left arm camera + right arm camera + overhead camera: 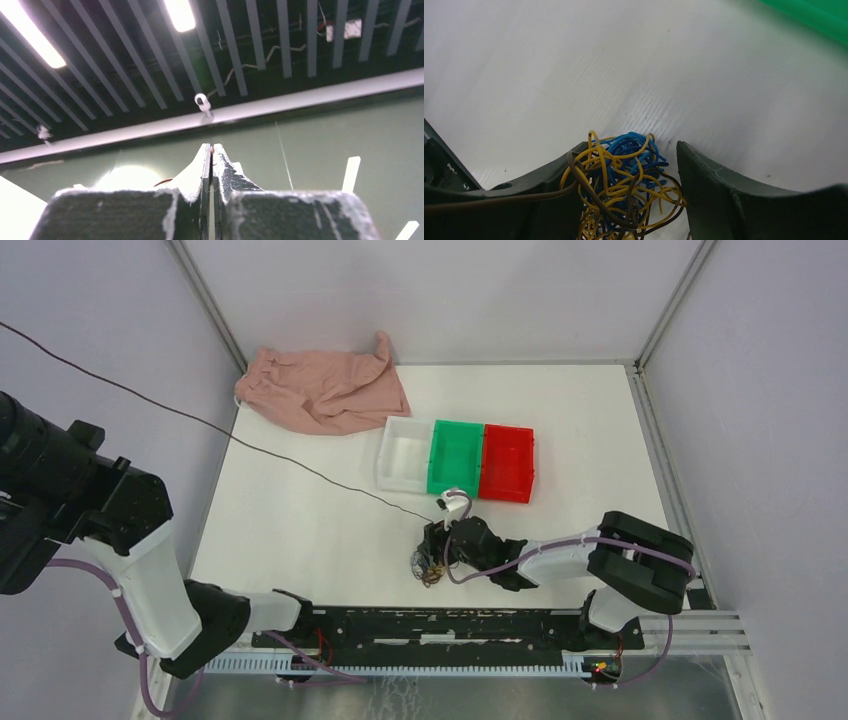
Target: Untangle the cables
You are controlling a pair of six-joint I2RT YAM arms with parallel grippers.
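Observation:
The cables [624,185] are a tangled bunch of yellow-orange, blue and dark brown strands lying on the white table; the bunch also shows in the top view [430,568]. My right gripper [631,144] straddles the bunch, its two fingers open; it shows in the top view too [437,545]. One brown strand [300,466] runs taut from the bunch up to the far left and out of the top view. My left gripper [212,148] is raised, facing the ceiling, and is shut with a bit of brown strand pinched at its tip.
A white bin [405,455], a green bin [456,455] and a red bin [508,462] stand side by side behind the bunch. A pink cloth [325,390] lies at the table's back left. Enclosure walls stand on three sides.

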